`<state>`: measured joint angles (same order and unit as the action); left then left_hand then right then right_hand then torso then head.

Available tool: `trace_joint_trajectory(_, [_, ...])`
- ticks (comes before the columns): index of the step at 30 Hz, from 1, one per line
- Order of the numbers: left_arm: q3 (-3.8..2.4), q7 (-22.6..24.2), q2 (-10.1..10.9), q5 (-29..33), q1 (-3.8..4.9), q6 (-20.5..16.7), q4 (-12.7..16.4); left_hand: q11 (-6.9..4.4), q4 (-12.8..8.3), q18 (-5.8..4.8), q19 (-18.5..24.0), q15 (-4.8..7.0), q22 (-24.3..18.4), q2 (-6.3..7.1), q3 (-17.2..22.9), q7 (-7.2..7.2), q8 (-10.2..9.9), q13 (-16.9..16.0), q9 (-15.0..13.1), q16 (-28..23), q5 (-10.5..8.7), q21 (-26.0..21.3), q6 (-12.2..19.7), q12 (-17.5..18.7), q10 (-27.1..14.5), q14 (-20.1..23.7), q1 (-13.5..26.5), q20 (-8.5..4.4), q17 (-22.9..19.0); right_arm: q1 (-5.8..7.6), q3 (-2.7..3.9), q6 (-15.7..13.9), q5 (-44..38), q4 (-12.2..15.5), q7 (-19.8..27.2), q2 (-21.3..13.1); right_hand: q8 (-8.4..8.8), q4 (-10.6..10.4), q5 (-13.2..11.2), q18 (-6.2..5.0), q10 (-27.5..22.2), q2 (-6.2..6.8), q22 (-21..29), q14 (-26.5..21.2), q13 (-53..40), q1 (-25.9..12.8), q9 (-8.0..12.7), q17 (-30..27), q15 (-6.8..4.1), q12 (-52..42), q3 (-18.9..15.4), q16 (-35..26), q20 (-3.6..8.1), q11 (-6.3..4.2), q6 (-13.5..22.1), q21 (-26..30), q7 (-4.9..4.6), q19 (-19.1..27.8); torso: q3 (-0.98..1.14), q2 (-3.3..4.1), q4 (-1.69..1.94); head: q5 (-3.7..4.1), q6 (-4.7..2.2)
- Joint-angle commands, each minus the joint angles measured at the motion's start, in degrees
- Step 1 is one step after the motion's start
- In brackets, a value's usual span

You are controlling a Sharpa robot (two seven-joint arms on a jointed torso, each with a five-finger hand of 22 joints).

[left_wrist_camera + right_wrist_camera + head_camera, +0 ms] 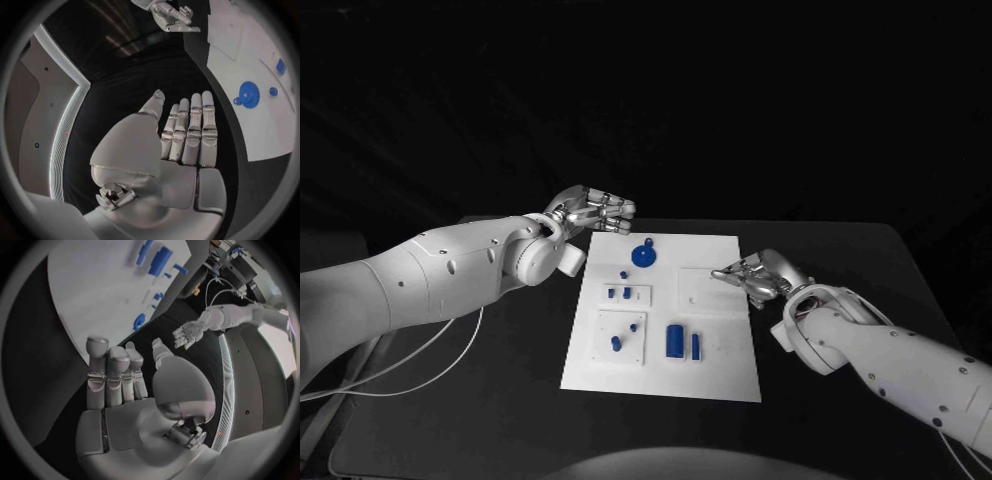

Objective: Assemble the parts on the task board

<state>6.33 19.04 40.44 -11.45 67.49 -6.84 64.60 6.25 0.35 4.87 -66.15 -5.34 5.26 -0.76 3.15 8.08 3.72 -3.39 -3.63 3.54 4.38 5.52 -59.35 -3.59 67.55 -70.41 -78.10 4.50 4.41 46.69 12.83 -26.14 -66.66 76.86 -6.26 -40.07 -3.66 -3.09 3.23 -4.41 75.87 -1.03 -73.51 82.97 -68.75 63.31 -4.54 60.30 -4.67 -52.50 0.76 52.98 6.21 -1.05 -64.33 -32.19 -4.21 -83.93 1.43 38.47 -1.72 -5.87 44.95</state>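
Board lies flat mid-table, long side running away from the robot. Parts are seen on it: gear w/ a small peg just beside it at the far end; two small pcs on a raised block on the left side; two more small pcs on a square plate nearer the robot; a wide block and thin bar side by side near the centre.

L hand is held at the board's far-left corner, off the board, fingers straight and close together, nothing in it. R hand is held at the board's right edge, about mid-length, fingers closed, nothing gripped; contact w/ the board can't be told.

Step in hand: can't be settled. Both hands are empty and beside the board, which fits a pause ahead of a pick as well as a pull-back after a placement. Whether any part is seated in its slot can't be told; too small.

Any next pick calls for a fine pinch: parts are small and closely spaced, so neighbours are easily knocked.
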Motion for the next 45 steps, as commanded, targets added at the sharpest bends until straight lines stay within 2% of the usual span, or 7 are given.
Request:
trace_joint_trajectory(1, [-0.04,0.75,-0.62,3.86,0.05,-2.74,-1.1,0.06,0.02,-0.26,-0.26,-0.11,-0.09,-0.26,0.21,-0.27,-0.1,0.01,0.01,0.04,0.31,-0.21,0.03,0.25,-0.17,-0.04,-0.44,0.17,0.06,1.24,1.13,3.57,17.36,-3.02,11.23,0.54,0.18,1.99,1.77,-0.84,-3.11,-2.21,5.9,-1.49,6.62,1.88,0.01,-5.49,0.37,8.15,-4.2,-8.24,-0.58,0.07,0.11,13.33,0.04,-1.25,0.15,-0.66,-0.15,0.32,-2.11])
trace_joint_trajectory(23, [-0.19,3.32,-6.74,8.88,0.07,-9.38,-10.98,0.56,-0.38,0.43,1.3,-0.61,-0.63,-0.07,1.39,-0.57,-0.13,0.04,0.04,-0.06,0.82,-1.12,0.07,0.27,-3.01,3.57,-0.48,1.54,-0.38,5.33,6.58,15.53,45.94,-25.66,23.02,9.64,0.14,6.53,6.77,-3.44,-14.74,-3.94,69.76,-21.26,65.41,3.09,0.98,-56.8,12.36,49.09,-0.08,-49.51,-16.12,8.99,8.49,27.98,-3.7,27.94,1.43,-2.85,-0.78,0.72,-13.32])
trace_joint_trajectory(24, [-0.12,1.8,-6.51,7.18,0.03,-8.18,-10.81,-6.25,-0.35,-4.87,20.71,5.34,-5.26,0.76,-3.15,-8.08,-3.72,3.39,3.63,-3.54,-4.38,-5.52,17.97,3.59,-22.21,23.42,23.27,-4.5,-4.41,5.31,6.5,11.23,40.92,-25.22,19.79,9.44,3.66,3.09,-3.23,4.41,-32.77,1.03,73.51,-39.47,68.75,-16.51,4.54,-60.3,4.67,52.5,-0.76,-52.98,-6.21,1.05,64.33,32.19,4.21,83.93,1.2,-2.65,-0.79,0.76,-12.82])
trace_joint_trajectory(27, [-0.21,1.92,-6.36,7.24,-0.07,-8.58,-10.31,-6.25,-0.35,-4.87,23.7,5.34,-5.26,0.76,-3.15,-8.08,-3.72,3.39,3.63,-3.54,-4.38,-5.52,59.35,3.59,-25.27,26.62,26.58,-4.5,-4.41,5.41,6.25,10.85,41.26,-24.71,20.0,9.26,3.66,3.09,-3.23,4.41,-75.87,1.03,73.51,-42.53,68.75,-19.68,4.54,-60.3,4.67,52.5,-0.76,-52.98,-6.21,1.05,64.33,32.19,4.21,83.93,1.07,-2.88,-0.66,1.02,-12.7])
trace_joint_trajectory(30, [-0.52,2.38,-5.81,7.45,-0.45,-10.06,-8.47,-6.25,-0.35,-4.87,66.15,5.34,-5.26,0.76,-3.15,-8.08,-3.72,3.39,3.63,-3.54,-4.38,-5.52,59.35,3.59,-67.55,70.41,33.17,-4.5,-4.41,5.81,5.32,9.45,42.5,-22.87,20.79,8.58,3.66,3.09,-3.23,4.41,-75.87,1.03,73.51,-82.97,68.75,-63.31,4.54,-60.3,4.67,52.5,-0.76,-52.98,-6.21,1.05,64.33,32.19,4.21,83.93,0.59,-3.72,-0.21,1.94,-12.3])
trace_joint_trajectory(33, [-0.99,3.05,-5.0,7.78,-1.01,-12.26,-5.74,-6.25,-0.35,-4.87,66.15,5.34,-5.26,0.76,-3.15,-8.08,-3.72,3.39,3.63,-3.54,-4.38,-5.52,59.35,3.59,-67.55,70.41,78.1,-4.5,-4.41,6.39,3.94,7.36,44.33,-20.14,21.95,7.58,3.66,3.09,-3.23,4.41,-75.87,1.03,73.51,-82.97,68.75,-63.31,4.54,-60.3,4.67,52.5,-0.76,-52.98,-6.21,1.05,64.33,32.19,4.21,83.93,-0.11,-4.96,0.46,3.31,-11.7])
trace_joint_trajectory(45, [-4.55,8.18,1.16,10.22,-5.22,-28.91,14.95,-6.25,-0.35,-4.87,66.15,5.34,-5.26,0.76,-3.15,-8.08,-3.72,3.39,3.63,-3.54,-4.38,-5.52,59.35,3.59,-67.55,70.41,78.1,-4.5,-4.41,10.85,-6.63,-8.61,58.41,0.81,30.84,-0.11,3.66,3.09,-3.23,4.41,-75.87,1.03,73.51,-82.97,68.75,-63.31,4.54,-60.3,4.67,52.5,-0.76,-52.98,-6.21,1.05,64.33,32.19,4.21,83.93,-1.43,-7.29,1.72,5.87,-10.57])
